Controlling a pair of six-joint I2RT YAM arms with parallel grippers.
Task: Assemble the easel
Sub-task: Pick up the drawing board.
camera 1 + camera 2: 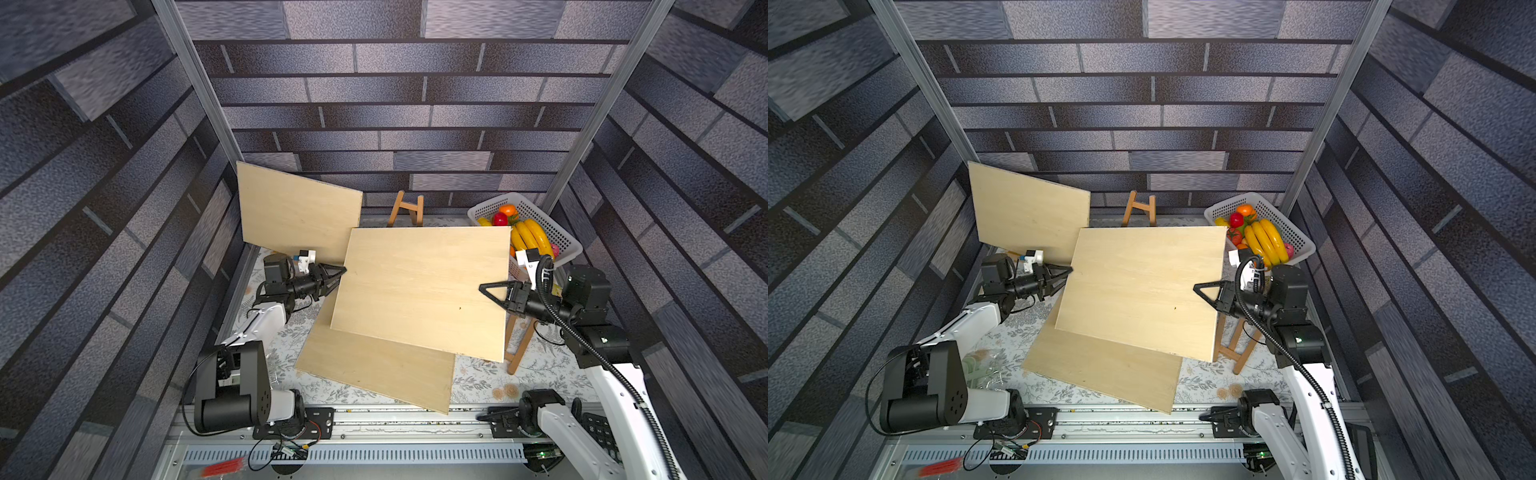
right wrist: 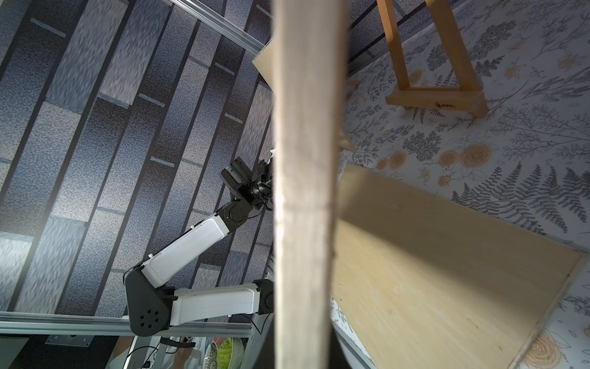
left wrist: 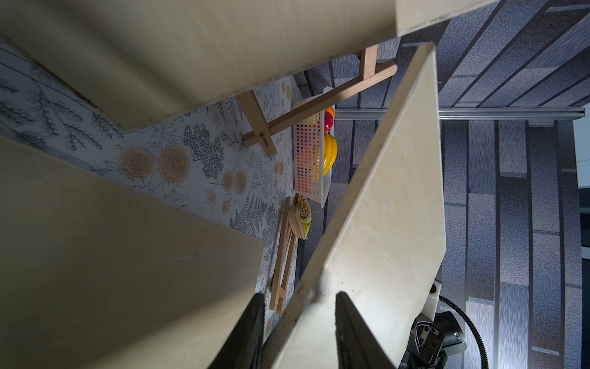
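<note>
A pale plywood board [image 1: 424, 291] [image 1: 1142, 291] is held raised and tilted over the table. My right gripper [image 1: 482, 287] [image 2: 303, 332] is shut on its right edge, which fills the right wrist view as the board's edge [image 2: 303, 159]. My left gripper [image 1: 343, 270] [image 3: 300, 295] is open at the left edge, one finger on each side of the board [image 3: 383, 207], with a gap still showing. A wooden easel frame [image 1: 407, 210] [image 3: 319, 102] stands at the back. Another easel frame [image 1: 517, 345] [image 2: 437, 99] shows below the board's right side.
A second board [image 1: 374, 370] [image 2: 447, 271] lies flat on the floral table under the raised one. A third board [image 1: 299, 212] leans at the back left. A white basket [image 1: 561, 241] [image 3: 309, 159] of plastic fruit sits at the back right. The second easel frame is near it.
</note>
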